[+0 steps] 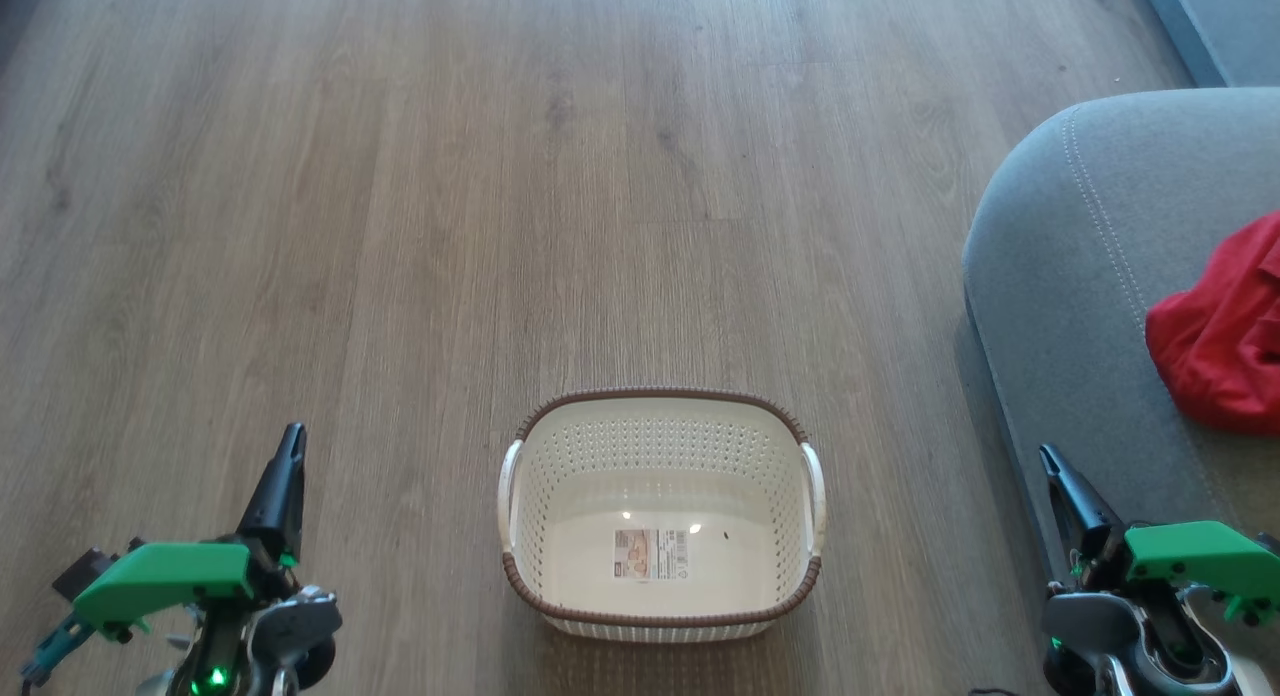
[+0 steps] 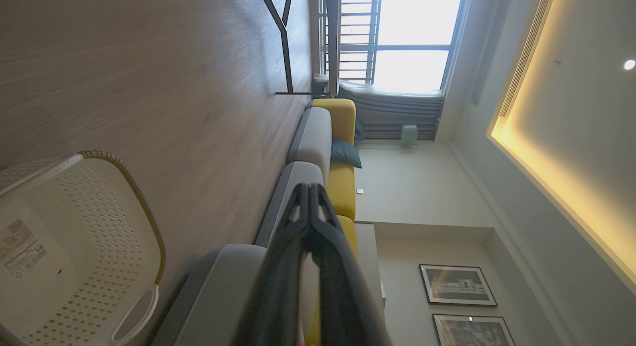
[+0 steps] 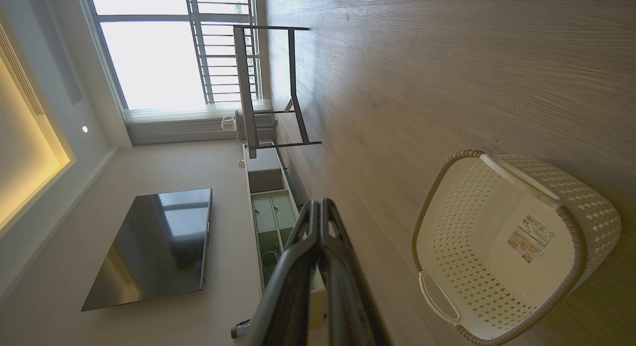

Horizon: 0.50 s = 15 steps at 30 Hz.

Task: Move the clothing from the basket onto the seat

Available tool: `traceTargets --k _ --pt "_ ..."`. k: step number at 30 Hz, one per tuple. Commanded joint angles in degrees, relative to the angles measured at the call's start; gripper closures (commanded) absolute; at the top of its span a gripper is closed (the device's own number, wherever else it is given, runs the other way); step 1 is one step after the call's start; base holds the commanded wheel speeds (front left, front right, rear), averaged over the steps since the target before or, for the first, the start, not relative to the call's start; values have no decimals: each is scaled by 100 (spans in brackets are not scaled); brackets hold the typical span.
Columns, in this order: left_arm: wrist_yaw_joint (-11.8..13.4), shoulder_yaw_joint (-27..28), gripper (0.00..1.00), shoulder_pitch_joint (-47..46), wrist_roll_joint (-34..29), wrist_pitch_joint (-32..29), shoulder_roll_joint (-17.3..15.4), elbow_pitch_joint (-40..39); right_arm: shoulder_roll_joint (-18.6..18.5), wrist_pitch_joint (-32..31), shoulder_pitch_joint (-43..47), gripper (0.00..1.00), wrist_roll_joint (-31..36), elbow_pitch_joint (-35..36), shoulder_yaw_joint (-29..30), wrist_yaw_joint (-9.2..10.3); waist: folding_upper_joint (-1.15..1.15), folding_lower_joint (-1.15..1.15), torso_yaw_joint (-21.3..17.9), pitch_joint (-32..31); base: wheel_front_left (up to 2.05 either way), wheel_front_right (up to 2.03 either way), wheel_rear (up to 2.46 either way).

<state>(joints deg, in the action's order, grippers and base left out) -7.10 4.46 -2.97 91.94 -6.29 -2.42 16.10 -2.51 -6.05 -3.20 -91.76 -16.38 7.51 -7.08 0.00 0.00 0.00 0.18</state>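
Note:
The cream-white perforated basket [image 1: 660, 516] with a brown rim stands on the wood floor at bottom centre, holding nothing but its label sticker; it also appears as the basket [image 2: 74, 251] and the basket [image 3: 502, 246] in the wrist views. The red clothing [image 1: 1220, 336] lies bunched on the grey seat [image 1: 1080, 276] at the right edge. My left gripper [image 1: 290, 438] hangs shut at lower left, left of the basket, fingertips together [image 2: 309, 188]. My right gripper [image 1: 1048, 456] is shut at lower right beside the seat's front edge, its tips closed on nothing [image 3: 319, 204].
Bare wood floor [image 1: 500, 176] stretches ahead and to the left. A grey and yellow sofa [image 2: 328, 137] runs along the wall. A dark-legged table [image 3: 268, 87] stands near the window, with a TV [image 3: 154, 246] and a low cabinet on the opposite wall.

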Motion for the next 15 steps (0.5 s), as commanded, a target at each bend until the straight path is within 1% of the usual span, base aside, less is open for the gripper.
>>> traceTargets --k 1,15 --pt "-39 206 100 -322 23 -19 -45 -205 -37 -44 -298 100 -40 235 -99 -41 0 0 0 0 0 0 0" --pt "-39 206 100 -322 23 -19 -45 -205 -37 -44 -298 100 -40 235 -99 -41 0 0 0 0 0 0 0"
